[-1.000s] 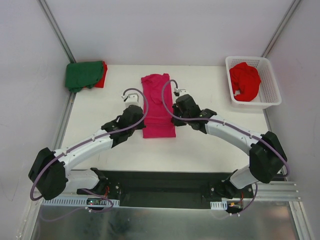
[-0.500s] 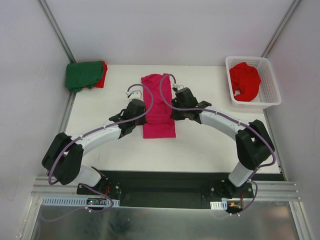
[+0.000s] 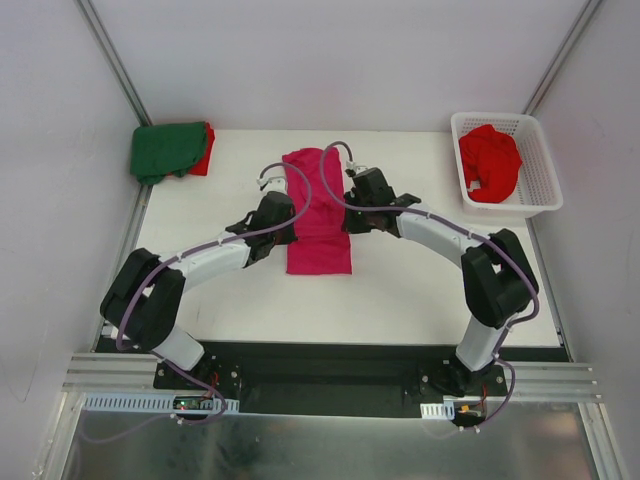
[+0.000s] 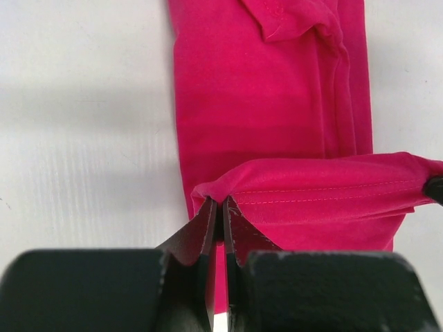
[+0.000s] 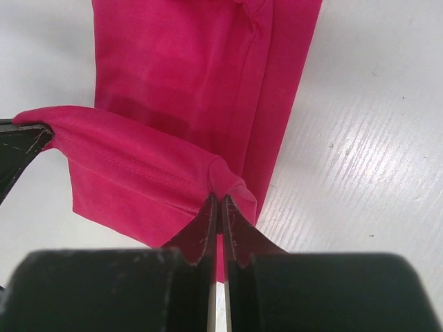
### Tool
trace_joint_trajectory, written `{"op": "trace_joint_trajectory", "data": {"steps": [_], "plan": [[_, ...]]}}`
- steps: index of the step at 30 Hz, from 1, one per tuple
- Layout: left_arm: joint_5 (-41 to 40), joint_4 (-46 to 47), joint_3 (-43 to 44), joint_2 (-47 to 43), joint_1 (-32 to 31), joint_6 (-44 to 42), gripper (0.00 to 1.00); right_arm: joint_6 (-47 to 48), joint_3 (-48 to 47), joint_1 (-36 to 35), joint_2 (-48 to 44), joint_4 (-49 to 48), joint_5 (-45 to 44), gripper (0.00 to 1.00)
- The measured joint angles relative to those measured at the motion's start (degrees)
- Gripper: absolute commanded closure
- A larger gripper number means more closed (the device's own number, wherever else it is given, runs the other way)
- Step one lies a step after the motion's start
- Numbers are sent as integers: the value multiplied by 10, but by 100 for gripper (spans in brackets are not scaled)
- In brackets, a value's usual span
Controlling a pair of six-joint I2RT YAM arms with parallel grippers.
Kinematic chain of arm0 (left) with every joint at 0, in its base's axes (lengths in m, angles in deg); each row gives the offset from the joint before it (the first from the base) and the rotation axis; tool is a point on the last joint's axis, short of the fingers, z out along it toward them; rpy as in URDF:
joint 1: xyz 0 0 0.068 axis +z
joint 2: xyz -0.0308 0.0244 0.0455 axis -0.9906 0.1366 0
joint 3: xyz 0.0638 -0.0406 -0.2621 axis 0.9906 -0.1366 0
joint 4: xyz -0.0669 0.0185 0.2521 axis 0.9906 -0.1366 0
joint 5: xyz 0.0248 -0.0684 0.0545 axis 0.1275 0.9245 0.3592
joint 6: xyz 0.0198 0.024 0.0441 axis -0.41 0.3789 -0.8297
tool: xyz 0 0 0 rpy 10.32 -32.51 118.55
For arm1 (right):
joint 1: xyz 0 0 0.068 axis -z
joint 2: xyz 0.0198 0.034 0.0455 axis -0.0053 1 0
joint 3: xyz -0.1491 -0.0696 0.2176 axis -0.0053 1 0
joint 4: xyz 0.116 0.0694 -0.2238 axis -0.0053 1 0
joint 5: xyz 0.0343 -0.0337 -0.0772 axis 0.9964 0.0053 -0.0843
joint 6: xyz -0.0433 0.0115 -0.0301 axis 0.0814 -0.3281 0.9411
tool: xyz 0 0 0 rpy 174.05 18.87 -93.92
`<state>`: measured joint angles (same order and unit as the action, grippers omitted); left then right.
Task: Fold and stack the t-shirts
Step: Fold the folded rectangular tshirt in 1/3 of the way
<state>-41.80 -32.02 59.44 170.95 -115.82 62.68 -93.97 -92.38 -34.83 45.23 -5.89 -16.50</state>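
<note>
Magenta t-shirt (image 3: 318, 225): soft knit, folded into a long strip at the centre of the white table (image 3: 420, 280), with free surface on both sides.
Left gripper (image 4: 220, 204), right gripper (image 5: 220, 200): fingers closed, each pinching one corner of the stitched hem. The wrist views show this raised fold.
Green t-shirt (image 3: 165, 150): far-left corner.
Red t-shirt (image 3: 490, 160): in the lattice basket (image 3: 540, 190).

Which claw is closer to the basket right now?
Right. The right claw grips the pink shirt on its edge facing the basket; the left claw grips the opposite edge, farther off.

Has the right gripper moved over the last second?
Yes. The right gripper, shut on the magenta t-shirt, moved toward the table's far edge.
</note>
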Motion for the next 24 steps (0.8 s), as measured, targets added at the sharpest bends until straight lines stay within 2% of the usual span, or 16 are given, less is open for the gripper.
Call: {"op": "trace_joint_trajectory", "data": {"steps": [24], "plan": [[20,39,17,67,23,-20,100,12,-54,23,58,-3,19,99]]}}
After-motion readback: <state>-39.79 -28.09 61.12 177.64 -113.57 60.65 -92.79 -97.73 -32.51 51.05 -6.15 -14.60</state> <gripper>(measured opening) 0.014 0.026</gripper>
